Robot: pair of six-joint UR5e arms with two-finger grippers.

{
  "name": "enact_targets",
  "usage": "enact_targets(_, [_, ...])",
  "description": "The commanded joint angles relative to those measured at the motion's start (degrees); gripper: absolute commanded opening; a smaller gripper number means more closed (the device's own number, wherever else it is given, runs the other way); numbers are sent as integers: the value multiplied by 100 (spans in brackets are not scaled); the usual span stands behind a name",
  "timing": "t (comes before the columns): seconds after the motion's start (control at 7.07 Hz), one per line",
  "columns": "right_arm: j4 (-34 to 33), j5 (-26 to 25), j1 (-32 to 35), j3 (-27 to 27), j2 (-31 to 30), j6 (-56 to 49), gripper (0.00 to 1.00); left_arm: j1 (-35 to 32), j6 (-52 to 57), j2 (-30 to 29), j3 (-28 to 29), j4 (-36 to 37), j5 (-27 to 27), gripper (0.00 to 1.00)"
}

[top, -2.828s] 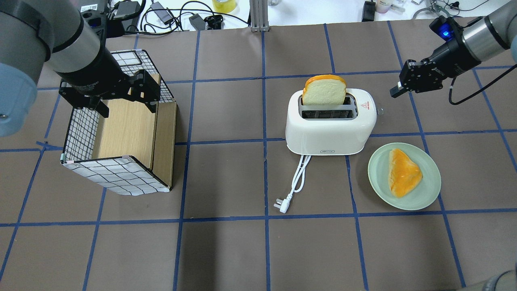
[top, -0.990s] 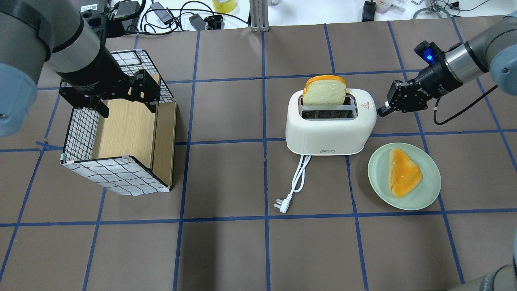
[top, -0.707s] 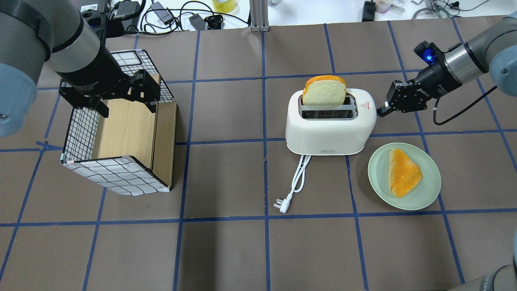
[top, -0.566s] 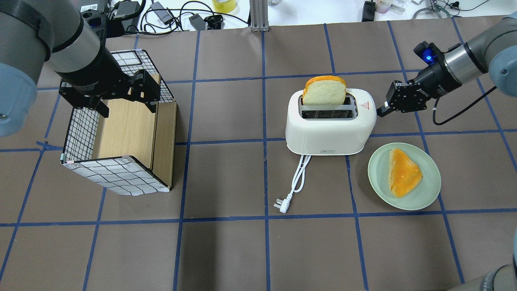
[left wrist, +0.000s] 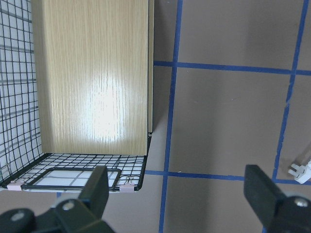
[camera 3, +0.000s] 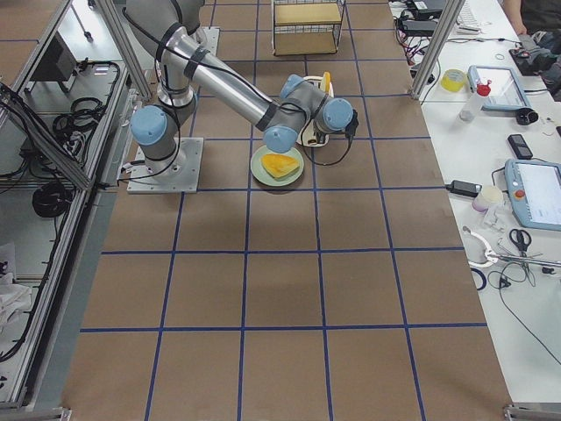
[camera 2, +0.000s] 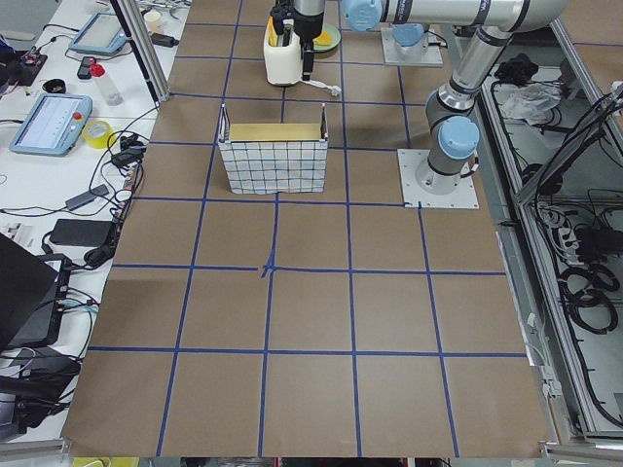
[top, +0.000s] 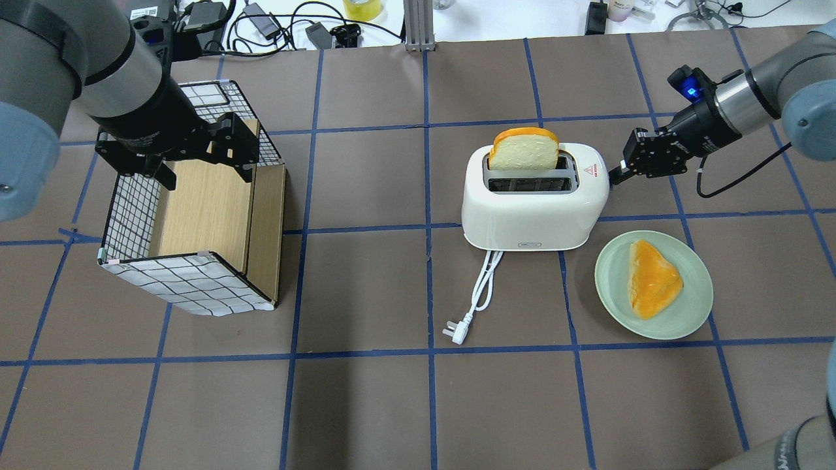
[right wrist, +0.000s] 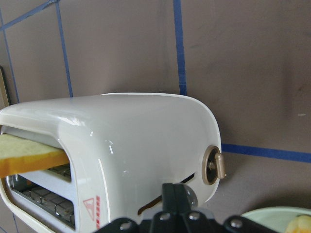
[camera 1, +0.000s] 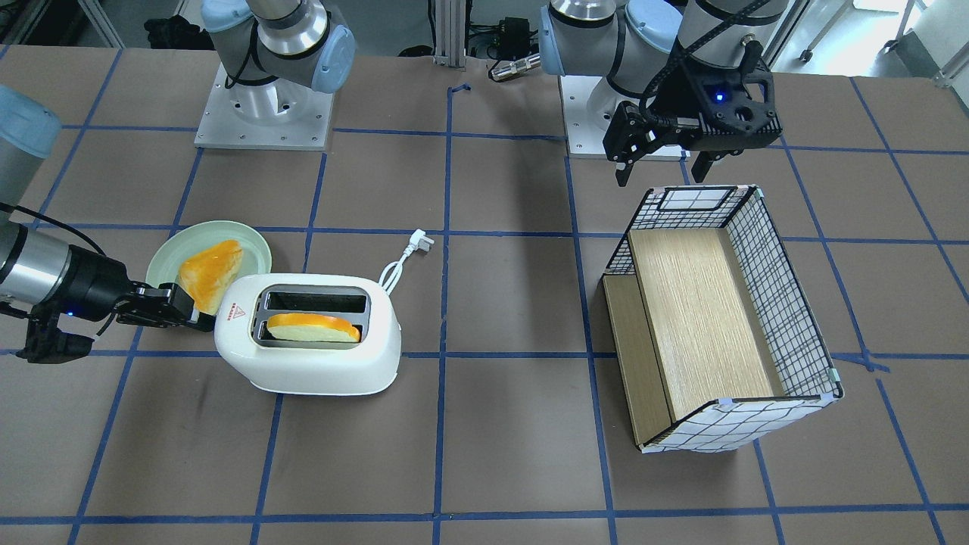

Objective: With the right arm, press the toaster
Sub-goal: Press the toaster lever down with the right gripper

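Observation:
The white toaster (top: 532, 202) stands mid-table with a bread slice (top: 524, 149) in its far slot. It also shows in the front view (camera 1: 310, 363) and the right wrist view (right wrist: 136, 145). My right gripper (top: 614, 175) is shut and empty. Its closed tips (right wrist: 175, 194) touch the lever slot on the toaster's right end, next to a beige knob (right wrist: 215, 166). In the front view the right gripper (camera 1: 203, 322) meets that same end. My left gripper (top: 202, 160) hovers open over the grid-patterned wooden box (top: 196, 215), holding nothing.
A pale green plate (top: 610, 287) with a second bread slice (top: 651, 277) lies just right of the toaster, close under my right arm. The toaster's white cord and plug (top: 457, 329) trail toward the robot. The box (camera 1: 711, 318) stands far left.
My right gripper came down and left to the toaster's right end, then shifted slightly there. The bread slice now sits a little lower in its slot. The left arm has not moved.

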Motion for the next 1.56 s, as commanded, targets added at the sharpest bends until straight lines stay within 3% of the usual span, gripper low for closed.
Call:
enact_targets(0.0, [-34,-34,0,11,79,-49,0,0,0,-3,0,0,-5,100])
enact_targets(1.41, [-16,-192,26,-84,309,124,0,0,0,6,0,0,-5,100])
